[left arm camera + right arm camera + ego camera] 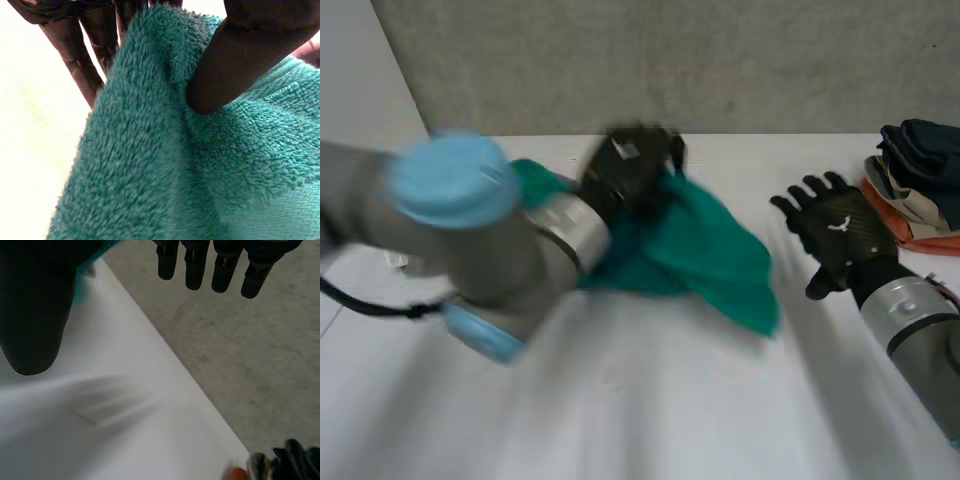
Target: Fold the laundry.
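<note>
The left hand is closed on the teal towel. In the left wrist view the thumb presses a fold of the cloth toward the fingers behind it (cloth pinched between them). The towel hangs from the raised left hand over the white desk. The right hand is apart from the towel, its fingers straight and spread, holding nothing. A stack of clothes lies at the desk's far right edge.

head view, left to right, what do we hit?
left arm → teal towel → right hand → stack of folded clothes
</note>
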Available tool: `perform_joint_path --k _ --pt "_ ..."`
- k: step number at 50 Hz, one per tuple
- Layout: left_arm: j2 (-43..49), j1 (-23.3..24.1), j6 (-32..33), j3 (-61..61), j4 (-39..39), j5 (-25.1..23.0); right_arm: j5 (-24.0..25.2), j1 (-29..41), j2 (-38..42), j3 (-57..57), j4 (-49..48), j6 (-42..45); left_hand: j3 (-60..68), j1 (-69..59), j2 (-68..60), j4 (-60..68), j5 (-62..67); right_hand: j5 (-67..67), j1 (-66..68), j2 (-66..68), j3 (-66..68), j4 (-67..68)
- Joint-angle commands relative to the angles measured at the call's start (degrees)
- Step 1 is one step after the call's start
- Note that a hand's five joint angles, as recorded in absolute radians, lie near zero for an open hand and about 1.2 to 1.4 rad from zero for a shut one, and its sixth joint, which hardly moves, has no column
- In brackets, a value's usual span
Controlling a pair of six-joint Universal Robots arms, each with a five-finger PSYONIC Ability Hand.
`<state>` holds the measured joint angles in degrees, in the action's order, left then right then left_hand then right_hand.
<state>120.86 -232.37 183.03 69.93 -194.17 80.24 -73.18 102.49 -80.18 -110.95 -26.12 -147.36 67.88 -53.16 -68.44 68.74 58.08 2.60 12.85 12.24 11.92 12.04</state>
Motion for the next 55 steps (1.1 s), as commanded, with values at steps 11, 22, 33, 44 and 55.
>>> perform_joint_path --k 11,22,33,44,55 --pt "-7.89 1.67 4.17 7.83 2.66 7.30 -3.90 -3.62 -1.21 4.51 11.95 -8.12 -47.74 33.02 48.30 -48.60 -47.94 -2.60 -2.85 -2.24 -1.92 -2.04" --pt "-11.00 -17.05 19.99 18.31 0.37 5.46 -3.02 5.61 -1.03 10.14 31.74 -15.33 -48.75 34.03 49.31 -49.61 -48.95 -2.60 -2.85 -2.24 -1.92 -2.04" --pt "2.10 -27.17 27.91 14.97 3.18 -5.27 -6.00 17.82 7.93 10.14 16.11 -13.13 -25.92 11.21 26.48 -26.78 -26.12 6.20 5.95 6.57 6.88 6.76" --pt "2.19 -26.73 27.56 16.82 5.03 -5.35 -11.11 20.02 13.29 10.23 10.21 -7.77 -22.84 8.13 23.40 -23.70 -23.04 14.80 14.55 15.17 15.48 15.36" --pt "2.28 -26.99 27.74 18.92 6.17 -5.53 -11.46 19.76 14.00 10.05 8.63 -7.68 -24.01 9.29 24.57 -24.87 -24.21 15.65 15.40 16.01 16.33 16.21"
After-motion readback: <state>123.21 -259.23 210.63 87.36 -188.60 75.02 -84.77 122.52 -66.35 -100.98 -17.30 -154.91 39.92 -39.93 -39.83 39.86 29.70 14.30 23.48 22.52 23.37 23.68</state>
